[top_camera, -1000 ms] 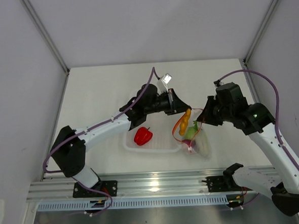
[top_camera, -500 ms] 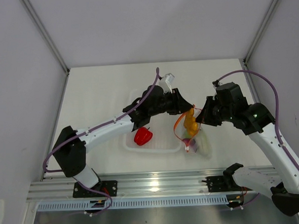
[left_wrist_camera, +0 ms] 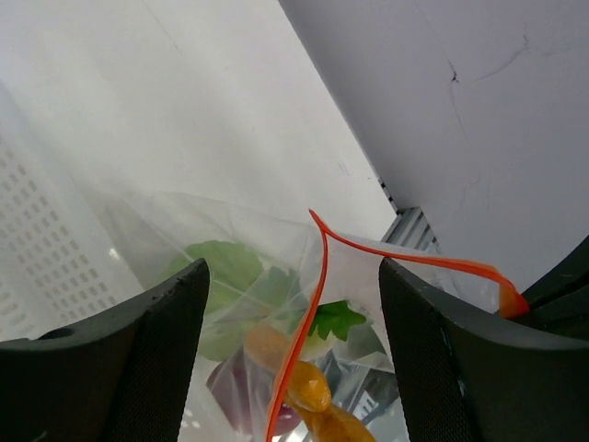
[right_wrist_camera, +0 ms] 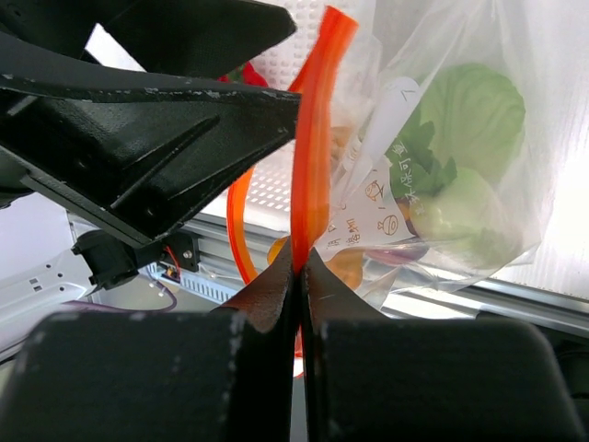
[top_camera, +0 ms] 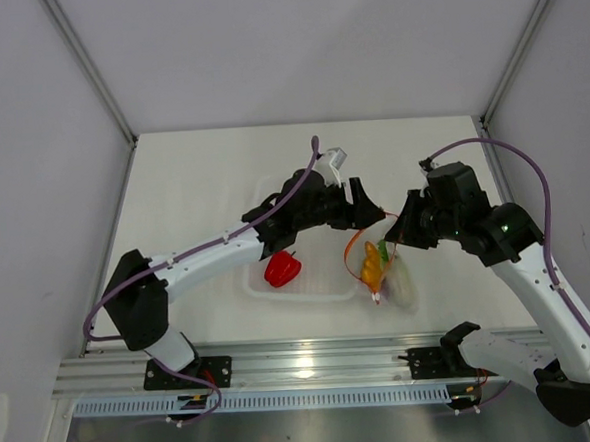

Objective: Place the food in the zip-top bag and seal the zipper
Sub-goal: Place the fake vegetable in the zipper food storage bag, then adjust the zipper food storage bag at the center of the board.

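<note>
Right gripper (right_wrist_camera: pixel 299 267) was clamped tight on the zipper (right_wrist_camera: pixel 313 138), so the bag (right_wrist_camera: pixel 479 184) hung from that one pinch, center-right of the top view. Left gripper (left_wrist_camera: pixel 293 267) was wide open w/ nothing in it, hanging right over the bag mouth.

Inside the bag: cabbage (right_wrist_camera: pixel 469 110), the orange piece (left_wrist_camera: pixel 304 387) low in the left wrist view, and sth purple next to it. Prob the onion, but can't tell for sure. Pepper (top_camera: pixel 282 269) wasn't in yet; it sat in the tray (top_camera: pixel 300 296), left of the bag in the top view.

What could go wrong from here, imo:
- One pinch was carrying the whole loaded bag. More weight or a quick swing and the strip could slide out of the jaws, and everything would dump on the table.
- The zipper was folded into a V in the left wrist view, so the mouth wasn't that open. The pepper is the fattest piece and could catch on the rim and bounce off.
- The open left fingers were v close to the strip, so pulling away carelessly could snag it and yank it loose.
- If it gets sealed now, the pepper's left out.
</note>
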Controlling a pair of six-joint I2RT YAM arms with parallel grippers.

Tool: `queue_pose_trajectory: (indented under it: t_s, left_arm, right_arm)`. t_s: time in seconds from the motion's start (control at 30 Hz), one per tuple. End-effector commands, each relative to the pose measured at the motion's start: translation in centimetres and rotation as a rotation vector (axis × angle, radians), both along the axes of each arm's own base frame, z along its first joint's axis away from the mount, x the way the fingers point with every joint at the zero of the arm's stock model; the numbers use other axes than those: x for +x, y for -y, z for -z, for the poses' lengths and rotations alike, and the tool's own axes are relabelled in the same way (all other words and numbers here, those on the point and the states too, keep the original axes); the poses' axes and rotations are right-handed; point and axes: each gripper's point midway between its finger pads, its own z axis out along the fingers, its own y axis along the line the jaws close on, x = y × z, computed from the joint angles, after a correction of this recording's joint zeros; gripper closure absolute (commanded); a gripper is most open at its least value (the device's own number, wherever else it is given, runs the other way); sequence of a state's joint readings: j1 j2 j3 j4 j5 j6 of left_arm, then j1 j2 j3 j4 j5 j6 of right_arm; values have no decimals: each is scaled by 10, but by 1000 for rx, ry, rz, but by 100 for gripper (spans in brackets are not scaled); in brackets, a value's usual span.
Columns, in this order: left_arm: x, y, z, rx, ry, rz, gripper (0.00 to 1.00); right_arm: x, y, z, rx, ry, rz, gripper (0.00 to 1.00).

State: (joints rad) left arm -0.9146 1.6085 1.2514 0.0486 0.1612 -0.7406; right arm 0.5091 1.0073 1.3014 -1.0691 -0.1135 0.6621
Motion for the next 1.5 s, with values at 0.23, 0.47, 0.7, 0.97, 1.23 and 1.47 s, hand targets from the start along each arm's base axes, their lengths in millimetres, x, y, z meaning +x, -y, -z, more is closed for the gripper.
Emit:
queue_pose_trajectory:
  t_s: [0.23,0.47,0.7,0.97,1.23,1.47]
  left_arm:
    - [-13,-75,-47,129,135,-142,28]
    - [-43,-80,1,155,43,-62,42]
    - [-61,-60,24,191,-16,16,42]
    - [-79,-43,33,188,-39,113,71]
    - [-85,-17,-48,68,28,225,100]
    - [-104,-6,-107,-44,69,348,99]
  right_arm:
    - [-3,6,-25,13,81,4,100]
    - [-2,3,-28,26,84,-1,100]
    - [-4,5,-27,23,82,2,100]
    - [-4,11,-11,-8,64,26,100]
    - [14,43,4,-209,43,146,100]
    - [7,68,-59,-181,209,238,100]
